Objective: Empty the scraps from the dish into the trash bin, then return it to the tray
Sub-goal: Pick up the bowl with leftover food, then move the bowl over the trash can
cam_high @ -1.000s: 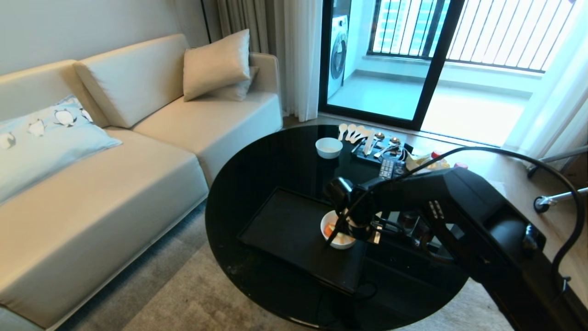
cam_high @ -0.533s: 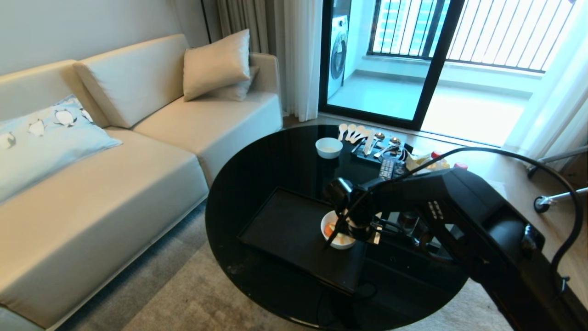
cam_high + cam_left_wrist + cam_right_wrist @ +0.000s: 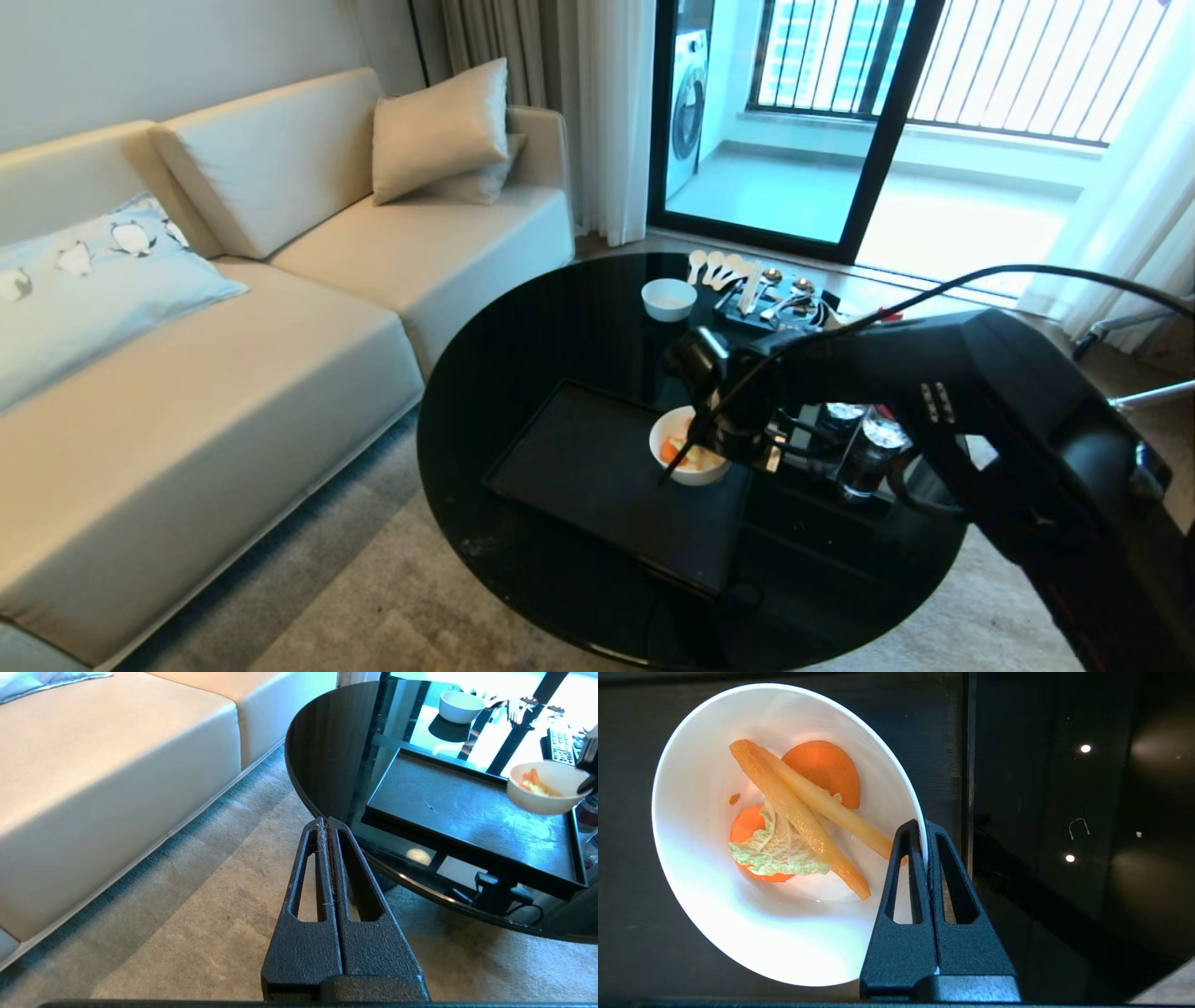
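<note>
The plain white round deep bowl is pinched at its rim by the right gripper, whose fingers are closed on the thin ceramic wall, one inside and one outside. In the left wrist view the bowl is seen clear of the large matte black rectangular tray, above its right end, on the round glossy black worktop. The scraps, orange slices, pale strips and a crinkled green leaf, are heaped in its bottom.

The left gripper is parked low beside the worktop, over the carpet, its fingers pressed together on nothing.

The grey trash bin is not seen in any view, so a carry is judged to lie ahead. The grip is taken on one edge only; the smooth rim could be rotated or slipped between the fingers if the arm is swung quickly, and scraps could be spilled onto the tray. The clear bottles just beside the bowl could be struck on the way out.
</note>
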